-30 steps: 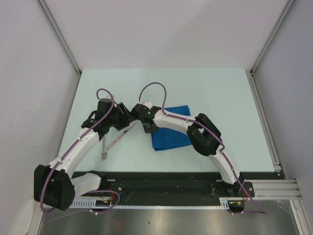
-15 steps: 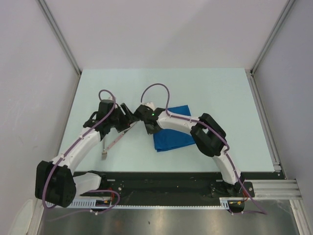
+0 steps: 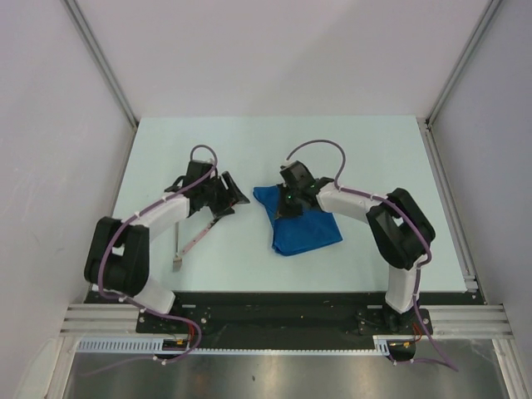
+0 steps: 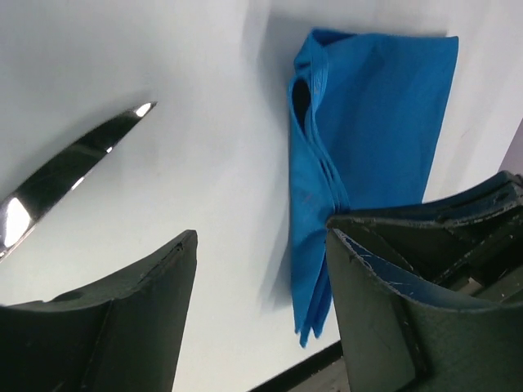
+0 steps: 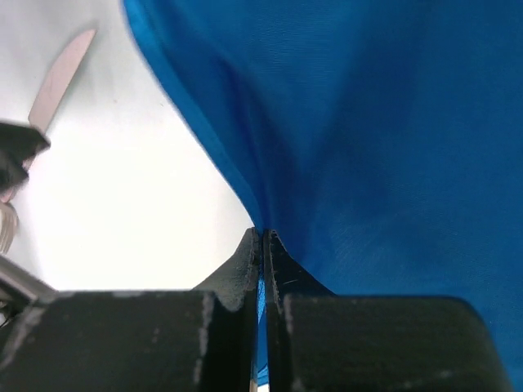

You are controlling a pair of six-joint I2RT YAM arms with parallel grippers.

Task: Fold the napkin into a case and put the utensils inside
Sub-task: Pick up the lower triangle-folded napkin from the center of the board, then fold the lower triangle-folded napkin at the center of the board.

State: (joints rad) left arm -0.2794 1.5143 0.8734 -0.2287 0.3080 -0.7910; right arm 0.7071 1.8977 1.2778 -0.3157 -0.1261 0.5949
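At the near edge of the table, both arms rise from a black base rail and reach inward over the pale surface. Just beyond the rail, on the left, a slim knife lies flat on a diagonal, its broader end nearest the rail and its far tip under the left gripper, with a second utensil close by on its left. To its right, well apart from it, the royal-blue napkin lies folded in several layers, the stacked edges showing along the side that faces the left arm; its near corner stops short of the rail. The left gripper hangs over the table with its jaws spread wide and nothing between them, facing the napkin's layered edge across a strip of bare surface. The right gripper is clamped tight on the napkin's left edge, a sliver of blue cloth pinched between its fingertips and the fabric fanning away from the pinch. Behind both grippers a broad band of tabletop runs to the far edge, where white walls and metal corner posts close off the space; a metal strip lines the right edge.
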